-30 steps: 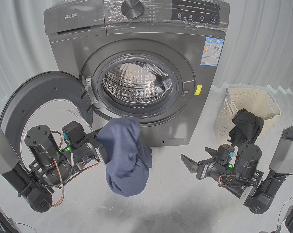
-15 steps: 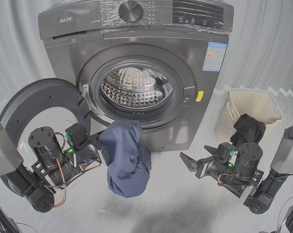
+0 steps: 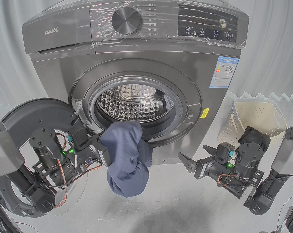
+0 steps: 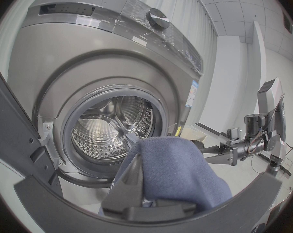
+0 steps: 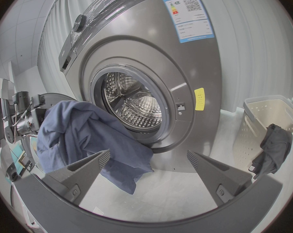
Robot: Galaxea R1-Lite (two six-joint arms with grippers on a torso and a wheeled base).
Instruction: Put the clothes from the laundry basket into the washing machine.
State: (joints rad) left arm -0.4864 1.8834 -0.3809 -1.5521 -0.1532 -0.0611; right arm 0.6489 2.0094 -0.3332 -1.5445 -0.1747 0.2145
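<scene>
Before the open washing machine (image 3: 133, 65), my left gripper (image 4: 145, 182) is clamped on a blue garment (image 3: 127, 159). The cloth covers most of the fingers (one dark finger (image 4: 135, 173) shows in the left wrist view). The garment's upper fold sits level with the lower lip of the drum opening (image 3: 130, 104); whether it touches the lip I cannot tell. The rest hangs in a bunch outside the drum, above the pale floor (image 3: 172, 207). The round door (image 3: 39, 114) is swung fully open on my left.

My right gripper (image 3: 197, 156) is low and in front of the machine's right side, its jaws spread wide with nothing in them. Behind it, the cream laundry basket (image 3: 259, 100) stands beside the machine. A black garment (image 3: 254, 136) is draped over the basket's near rim, partly hanging outside.
</scene>
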